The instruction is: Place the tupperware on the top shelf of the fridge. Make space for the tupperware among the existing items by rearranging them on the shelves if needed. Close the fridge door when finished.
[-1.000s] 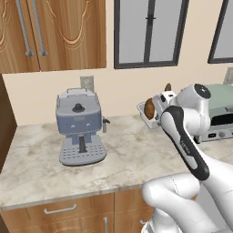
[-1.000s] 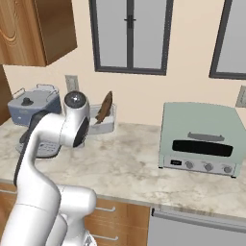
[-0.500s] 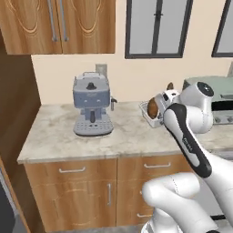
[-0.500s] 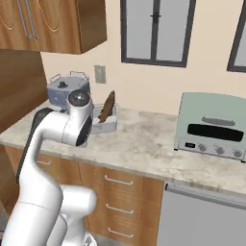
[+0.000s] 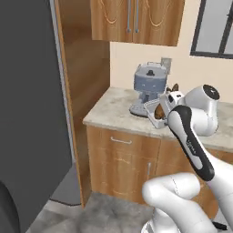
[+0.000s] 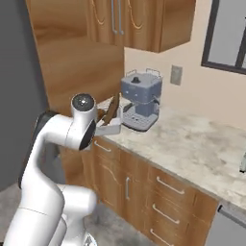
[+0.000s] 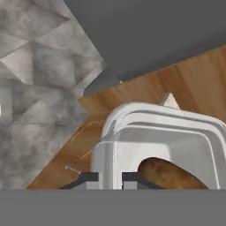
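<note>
You've got the tupperware (image 7: 163, 145) clamped in the gripper (image 7: 109, 178): jaws pinched on its near rim wall, one finger outside, one inside. The tub juts forward past the fingertips, brown food (image 7: 170, 174) showing in its bottom. From the left base view you see the tub (image 5: 157, 108) held up in the air in front of the counter's (image 5: 113, 109) edge, just beside the grey coffee machine (image 5: 149, 86). The fridge (image 5: 32, 113) stands at your left, a dark grey face beside its wooden side panel (image 5: 79, 82).
</note>
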Tool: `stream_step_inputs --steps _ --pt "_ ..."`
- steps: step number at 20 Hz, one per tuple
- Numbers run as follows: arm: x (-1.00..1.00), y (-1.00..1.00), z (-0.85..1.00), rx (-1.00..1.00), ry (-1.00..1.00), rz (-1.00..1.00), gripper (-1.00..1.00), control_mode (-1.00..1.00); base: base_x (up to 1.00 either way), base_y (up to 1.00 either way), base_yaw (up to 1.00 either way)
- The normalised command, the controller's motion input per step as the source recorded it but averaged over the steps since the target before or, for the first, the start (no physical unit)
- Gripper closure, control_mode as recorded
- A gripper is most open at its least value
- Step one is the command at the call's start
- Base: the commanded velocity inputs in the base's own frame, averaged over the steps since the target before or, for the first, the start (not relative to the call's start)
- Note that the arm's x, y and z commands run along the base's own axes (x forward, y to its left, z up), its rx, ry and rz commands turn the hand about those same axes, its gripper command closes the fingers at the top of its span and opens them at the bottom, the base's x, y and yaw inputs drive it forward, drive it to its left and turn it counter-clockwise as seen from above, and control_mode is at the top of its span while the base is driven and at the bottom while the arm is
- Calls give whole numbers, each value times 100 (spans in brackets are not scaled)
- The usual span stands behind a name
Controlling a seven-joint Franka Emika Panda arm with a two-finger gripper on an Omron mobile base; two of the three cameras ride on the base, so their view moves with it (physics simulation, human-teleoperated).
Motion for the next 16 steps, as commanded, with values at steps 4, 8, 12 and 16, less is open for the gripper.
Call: stream_step_inputs --steps 4,8,12,16 --pt "0 0 0 0 0 0 100 100 -29 77 74" --pt "0 0 0 0 0 0 100 100 -31 95 75" --pt "0 0 0 0 0 0 100 100 -28 94 77" --pt "0 0 0 0 0 0 100 100 -2 100 69"
